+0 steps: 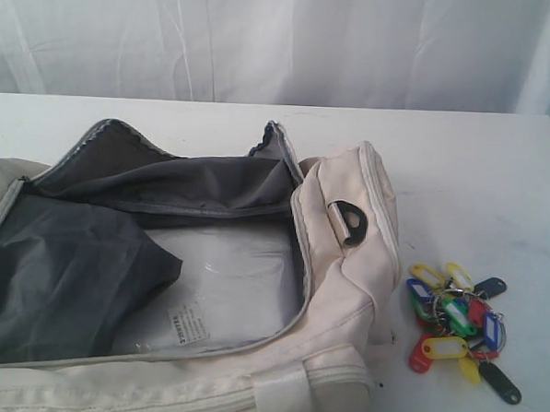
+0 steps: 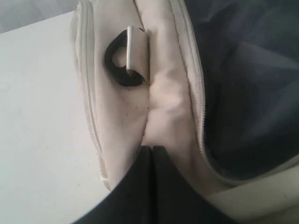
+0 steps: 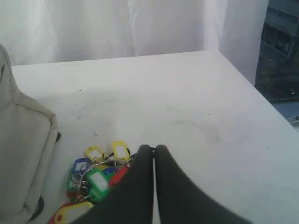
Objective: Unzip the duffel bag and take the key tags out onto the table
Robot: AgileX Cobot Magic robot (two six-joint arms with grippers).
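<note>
The cream duffel bag (image 1: 341,265) lies unzipped on the white table (image 1: 461,170), its dark grey lining (image 1: 69,269) showing. The key tags (image 1: 456,326) lie in a bunch on the table just right of the bag's end. In the right wrist view the key tags (image 3: 96,175) sit partly behind my right gripper (image 3: 153,148), which is shut and holds nothing. My left gripper (image 2: 152,148) is closed on the fabric of the bag's end panel (image 2: 121,121) below the black D-ring (image 2: 121,65). Neither arm appears in the exterior view.
A clear plastic sheet with a warning label (image 1: 224,296) lies inside the bag. White curtain (image 1: 284,40) hangs behind the table. The table's right edge (image 3: 252,88) shows in the right wrist view, with a drop beyond it.
</note>
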